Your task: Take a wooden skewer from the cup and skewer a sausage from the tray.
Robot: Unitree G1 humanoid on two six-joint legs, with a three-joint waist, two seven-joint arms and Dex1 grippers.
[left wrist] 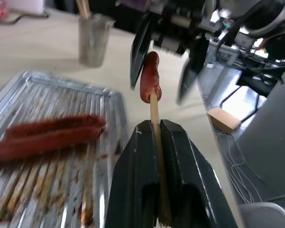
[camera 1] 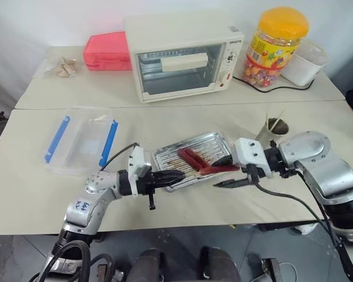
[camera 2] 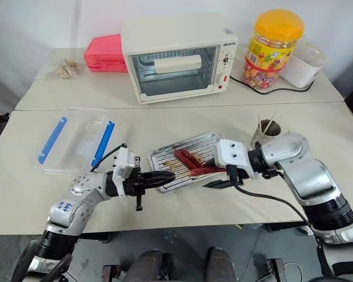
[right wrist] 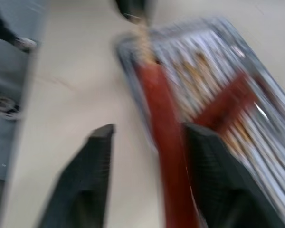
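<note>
between my two grippers, over the near edge of the tray (camera 1: 215, 140): left gripper (left wrist: 154, 130) has its jaws pressed together on the wooden skewer (left wrist: 155, 114), pinching it low so the stick runs out between the fingers toward the right arm. the sausage (left wrist: 149, 77) sits on the far end of that stick, held up off the tray.

right gripper (camera 1: 225, 171) has its jaws spread, one finger on each side of the sausage. in the left wrist view there is a gap only on the right side; in the right wrist view the sausage runs close along one finger, and i can't tell whether it touches.

two more sausages (camera 1: 191, 157) lie side by side on the ridged tray floor, touching each other. tray is angled on the near table, between both arms.

the cup (camera 1: 275, 129) stands upright just beyond the right arm, with a few more sticks leaning out of it.

further out on my left: a clear plastic box (camera 1: 82, 141) with blue clips. on the back table, a white toaster oven (camera 1: 185, 56), a pink box (camera 1: 109, 51) beside it, a yellow-lidded candy jar (camera 1: 276, 47) and a white tub (camera 1: 306, 61) on the right.
</note>
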